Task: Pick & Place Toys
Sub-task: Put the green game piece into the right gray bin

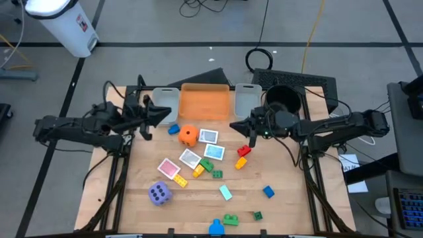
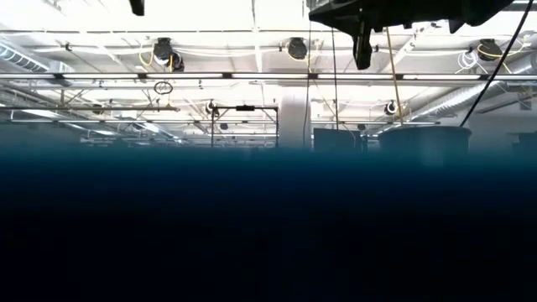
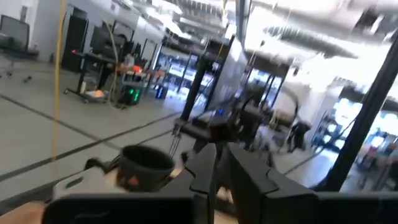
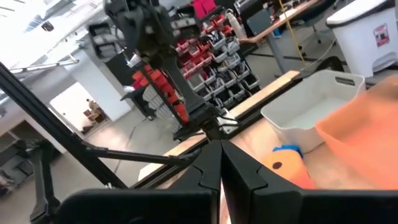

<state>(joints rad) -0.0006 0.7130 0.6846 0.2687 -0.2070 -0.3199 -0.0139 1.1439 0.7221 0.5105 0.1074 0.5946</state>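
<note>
Basically nothing was picked yet: both arms sat raised at the upper edge of the table. The left gripper [image 1: 166, 114] was pinched nearly shut on nothing, upper left of centre; the right gripper [image 1: 232, 125] was fully shut, also empty, right of centre.

Best first move, I'd judge: open the right jaws wide, then move left and down onto the orange die [image 1: 188, 135] (just below the bins) and squeeze the foam faces, not the corners.

Toys lay scattered mid-frame:
- purple die [image 1: 158, 193], lower left
- picture cards [image 1: 209, 137] in the centre
- bricks [image 1: 243, 151] trailing to the lower right

Containers, along the top edge:
- orange bin [image 1: 204, 104], centre, looked empty
- grey bin [image 1: 164, 100], to its left
- second grey bin [image 1: 246, 100], to its right, probably empty, though the arms partly covered both
- black bowl [image 1: 283, 98], far right, contents not readable
</note>
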